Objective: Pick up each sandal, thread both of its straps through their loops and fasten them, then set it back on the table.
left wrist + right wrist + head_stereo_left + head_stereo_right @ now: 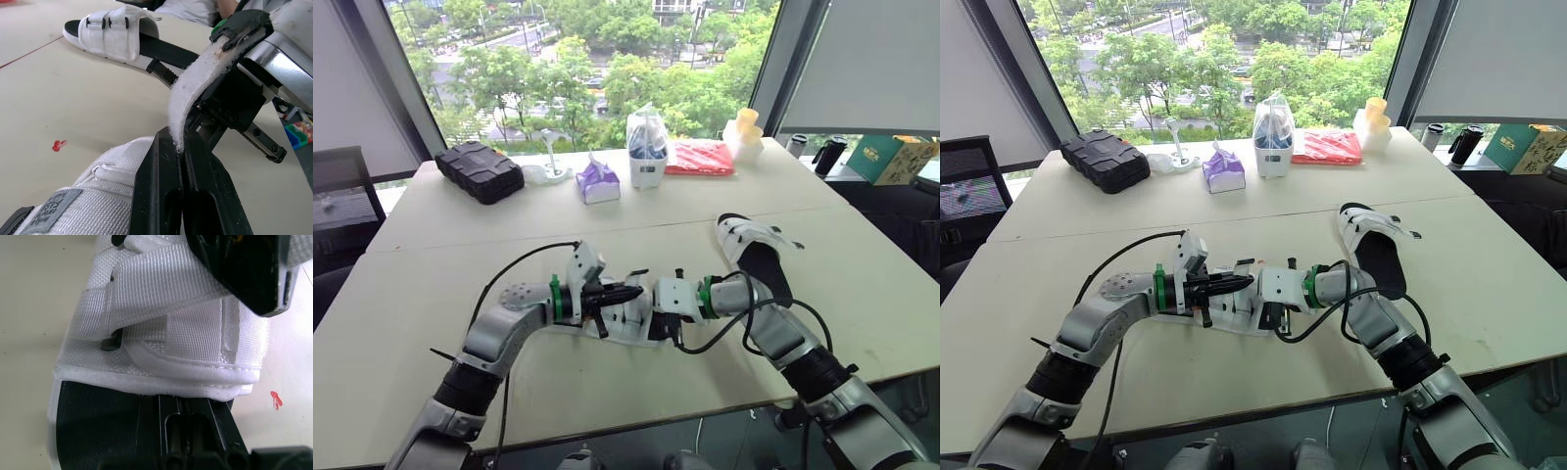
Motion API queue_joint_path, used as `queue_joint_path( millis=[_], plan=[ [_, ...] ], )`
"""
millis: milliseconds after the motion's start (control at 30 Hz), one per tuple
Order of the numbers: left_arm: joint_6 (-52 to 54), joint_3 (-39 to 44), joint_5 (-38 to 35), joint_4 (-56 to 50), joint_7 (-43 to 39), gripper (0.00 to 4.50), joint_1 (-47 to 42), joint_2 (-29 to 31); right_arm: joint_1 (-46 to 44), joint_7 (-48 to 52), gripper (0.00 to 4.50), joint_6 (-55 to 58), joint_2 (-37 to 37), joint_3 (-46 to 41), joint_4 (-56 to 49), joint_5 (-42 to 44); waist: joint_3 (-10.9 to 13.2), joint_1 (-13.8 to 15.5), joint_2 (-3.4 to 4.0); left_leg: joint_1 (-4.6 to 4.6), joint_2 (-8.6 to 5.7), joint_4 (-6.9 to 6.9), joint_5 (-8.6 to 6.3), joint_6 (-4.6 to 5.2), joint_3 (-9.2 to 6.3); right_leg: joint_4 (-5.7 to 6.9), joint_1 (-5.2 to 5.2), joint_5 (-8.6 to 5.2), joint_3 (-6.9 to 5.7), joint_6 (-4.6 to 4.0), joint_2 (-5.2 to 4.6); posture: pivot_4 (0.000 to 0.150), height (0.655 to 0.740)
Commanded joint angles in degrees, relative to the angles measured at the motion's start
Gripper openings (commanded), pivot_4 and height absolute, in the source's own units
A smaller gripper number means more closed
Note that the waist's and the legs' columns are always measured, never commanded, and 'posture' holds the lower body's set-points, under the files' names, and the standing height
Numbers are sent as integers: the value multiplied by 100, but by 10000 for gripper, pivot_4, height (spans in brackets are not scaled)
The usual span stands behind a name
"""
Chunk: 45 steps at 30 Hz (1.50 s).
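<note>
- Two sandals lie on the near tabletop [421,323]. The near sandal [628,321] sits between the two tools, close to the front edge. The far sandal [756,250] lies further back on the right, well apart from the first, with its black footbed up.
- The left tool [180,142] is pinched tight on a white strap [193,88] of the near sandal. The strap rises bent from between its tips.
- The right tool [668,328] is against the near sandal's right end, facing the left tool and crowding the strap. I cannot tell whether it grips anything.
- A black cable [514,266] arcs over the left arm, and another cable [749,328] loops beside the right wrist, near the far sandal's heel.
- A small red mark [58,145] lies on the tabletop just beside the near sandal.
- Along the window edge of the back tabletop [509,220] stand a black case [480,171], a purple tissue pack [598,181], a white bagged container [646,147], a red packet [700,157] and stacked cups [744,132]. All are well apart from the work.
- Bare room lies on the near tabletop to the left of the left arm, and to the right past the far sandal up to the edge.
</note>
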Motion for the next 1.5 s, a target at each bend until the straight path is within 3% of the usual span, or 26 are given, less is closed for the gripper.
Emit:
queue_joint_path(
  millis=[33, 233, 300, 567, 767, 1067, 1267, 1500],
  plan=[
    [36, 255, -209, -199, -52, 8258, -262, -141, 191, 50, 0, 151, 29, 311, 378, -310, 0, -1, 0, 0, 0, 0, 0, 0, 0, 0, 0, 0, 0, 0, 0, 1500, 7400],
    [-100, 179, 31, -216, -83, 37960, -250, -200, 210, 53, 0, 165, 40, 306, 361, -316, -1, -7, -1, 0, 0, -5, 0, -1, 0, -1, -2, 7, 0, -11, -1, 1500, 7400],
    [-163, 139, 111, -195, -79, 44183, -246, -239, 209, 52, 0, 165, 42, 303, 366, -316, -1, -7, -1, 0, 0, -6, 0, -1, 0, -1, -2, 9, 0, -15, 0, 1500, 7400],
    [-444, 22, 631, 62, 23, 44183, -324, -306, 210, 49, 0, 170, 41, 298, 366, -322, -1, -7, -1, 0, 0, -5, -1, -1, 0, -2, -1, 6, 0, -10, 0, 1500, 7400],
    [-537, 487, 638, 574, 335, 44183, -793, -455, 207, 41, 0, 166, 55, 290, 384, -332, 0, 2, -4, 0, 0, -1, 0, -1, -1, -2, 0, -3, -1, 6, 0, 1500, 7400],
    [982, 722, -164, 629, -524, 44183, -1608, 134, 173, 31, 0, 130, 102, 280, 452, -353, 2, -60, -3, -1, 0, -13, -1, -1, -1, -2, -6, 9, -7, 13, 5, 1500, 7400],
    [993, 222, 134, 1278, -1401, 44183, -2002, 481, 138, 13, 0, 103, 137, 287, 504, -359, 2, -120, -4, -1, -3, -10, 0, -1, -1, -2, -4, 2, -8, 1, 11, 1500, 7400],
    [847, -78, 395, 1986, -2058, 44183, -2210, 496, 153, -10, 0, 103, 149, 264, 501, -379, 3, -146, -4, -2, -3, -20, 0, -1, -1, -1, -11, 7, -7, -3, 9, 1500, 7400]
  ],
)
